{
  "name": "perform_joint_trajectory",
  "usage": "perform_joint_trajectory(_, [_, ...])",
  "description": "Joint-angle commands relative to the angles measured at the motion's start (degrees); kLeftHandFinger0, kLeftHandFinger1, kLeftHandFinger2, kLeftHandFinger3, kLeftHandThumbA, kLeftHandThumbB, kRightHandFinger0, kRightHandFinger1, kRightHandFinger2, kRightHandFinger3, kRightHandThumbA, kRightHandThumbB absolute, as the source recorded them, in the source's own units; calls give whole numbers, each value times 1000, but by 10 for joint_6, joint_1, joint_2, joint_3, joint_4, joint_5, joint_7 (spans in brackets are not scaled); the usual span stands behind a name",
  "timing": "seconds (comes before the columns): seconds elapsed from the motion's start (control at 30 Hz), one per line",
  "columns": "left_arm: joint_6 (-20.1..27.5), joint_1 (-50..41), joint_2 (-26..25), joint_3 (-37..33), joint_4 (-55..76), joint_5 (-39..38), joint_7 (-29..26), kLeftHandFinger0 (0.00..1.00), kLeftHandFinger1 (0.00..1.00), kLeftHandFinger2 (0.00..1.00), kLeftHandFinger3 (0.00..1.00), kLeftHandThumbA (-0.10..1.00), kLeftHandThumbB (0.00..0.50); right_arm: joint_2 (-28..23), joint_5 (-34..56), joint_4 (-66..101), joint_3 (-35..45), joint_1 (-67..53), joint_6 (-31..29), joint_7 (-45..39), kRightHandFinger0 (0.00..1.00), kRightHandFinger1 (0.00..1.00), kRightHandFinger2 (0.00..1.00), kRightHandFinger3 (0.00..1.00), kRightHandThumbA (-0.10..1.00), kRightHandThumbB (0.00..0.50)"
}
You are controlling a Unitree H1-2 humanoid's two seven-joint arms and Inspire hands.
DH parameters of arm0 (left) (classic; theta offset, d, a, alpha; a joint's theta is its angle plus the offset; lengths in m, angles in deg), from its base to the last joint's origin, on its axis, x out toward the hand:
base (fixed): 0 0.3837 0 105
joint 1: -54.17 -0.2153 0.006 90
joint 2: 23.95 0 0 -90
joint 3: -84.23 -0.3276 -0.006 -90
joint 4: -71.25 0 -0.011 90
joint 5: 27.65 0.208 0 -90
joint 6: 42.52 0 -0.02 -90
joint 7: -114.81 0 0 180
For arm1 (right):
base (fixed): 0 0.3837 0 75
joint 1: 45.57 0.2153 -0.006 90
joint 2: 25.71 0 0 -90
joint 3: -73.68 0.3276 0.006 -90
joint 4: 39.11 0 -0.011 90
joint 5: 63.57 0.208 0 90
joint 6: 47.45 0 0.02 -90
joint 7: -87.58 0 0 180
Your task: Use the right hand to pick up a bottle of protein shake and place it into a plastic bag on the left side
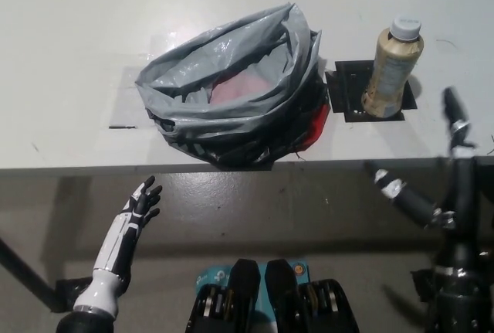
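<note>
Right hand (432, 194) is hanging out at the near right, just off the table's front edge, black and glossy with little white bands on it. Fingers are spread wide apart, one sticking up toward the far side and another reaching left, and it's gripping nothing at all.

I'm looking at the protein shake bottle (392, 69) standing upright on the table (69, 55), a bit beyond that hand. It's a rounded, tan plastic bottle with a pale grey screw cap, sitting on a dark square patch (343, 86) that's marked on the tabletop.

Just left of it, not quite touching as far as I can tell, the plastic bag (231, 97) is slumping in a big crumpled heap. It's shiny grey film, all wrinkles and folds, mouth gaping upward with something reddish-pink showing inside and a bit of red poking out at its right side.

The table itself is plain matte off-white, smooth, with a few faint scuffs.

My white left hand (139, 208) is resting low at the near left, below the table edge, fingers loosely apart and holding nothing.
</note>
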Motion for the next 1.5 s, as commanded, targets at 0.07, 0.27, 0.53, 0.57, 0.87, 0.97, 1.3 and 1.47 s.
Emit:
perform_joint_trajectory(0.07, [28,1,-6,-4,23,2,7,1000,1000,1000,1000,1000,78,-1,-14,9,38,79,27,29,1000,1000,1000,1000,1000,344])
perform_joint_trajectory(0.27, [35,1,-8,-5,17,1,9,1000,1000,1000,1000,1000,76,-2,-14,-47,61,132,67,38,1000,1000,1000,1000,1000,322])
perform_joint_trajectory(0.53, [39,-3,-8,-4,20,1,10,1000,1000,1000,1000,1000,85,-18,-11,-137,72,186,66,51,1000,1000,1000,1000,1000,363])
perform_joint_trajectory(0.57, [39,-4,-8,-4,22,-1,11,1000,1000,1000,1000,1000,83,-20,-8,-150,71,192,63,52,1000,1000,1000,1000,1000,374])
perform_joint_trajectory(0.87, [44,-4,-7,-3,24,-3,14,1000,1000,1000,1000,1000,94,-29,21,-230,67,238,51,45,1000,1000,1000,1000,964,407])
perform_joint_trajectory(0.97, [46,-2,-8,-3,21,0,13,1000,1000,1000,1000,1000,92,-30,24,-248,66,251,51,46,1000,1000,1000,1000,955,432])
perform_joint_trajectory(1.3, [47,3,-9,-3,18,6,10,1000,1000,1000,1000,1000,95,-28,100,-291,70,298,81,-3,1000,1000,1000,1000,940,436])
perform_joint_trajectory(1.47, [47,5,-9,-2,16,9,9,1000,1000,1000,1000,1000,93,-23,111,-319,69,317,75,1,1000,1000,1000,1000,907,441])
